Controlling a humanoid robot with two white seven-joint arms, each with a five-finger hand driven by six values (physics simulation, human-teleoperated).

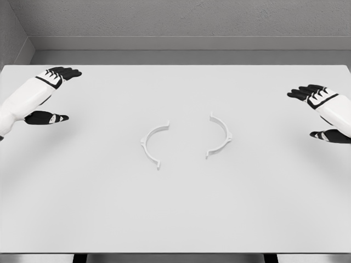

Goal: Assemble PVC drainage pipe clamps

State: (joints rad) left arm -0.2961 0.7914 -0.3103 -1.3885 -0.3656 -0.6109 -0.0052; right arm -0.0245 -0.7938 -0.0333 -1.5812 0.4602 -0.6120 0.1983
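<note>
White clamp halves [155, 143] on a white table [175, 213]; hands white with black fingers [66, 72].

Bright, even, diffuse light; sharp render, barely any shadows, no glare or blur.

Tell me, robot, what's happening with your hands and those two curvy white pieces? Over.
Left hand and right hand open, holding nothing. Two clamp halves flat on table, apart, untouched. Nothing in the way.

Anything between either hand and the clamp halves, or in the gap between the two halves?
Nothing visible. Bare table lies between the left hand and the left clamp half, between the right hand and the right clamp half, and between the halves.
</note>
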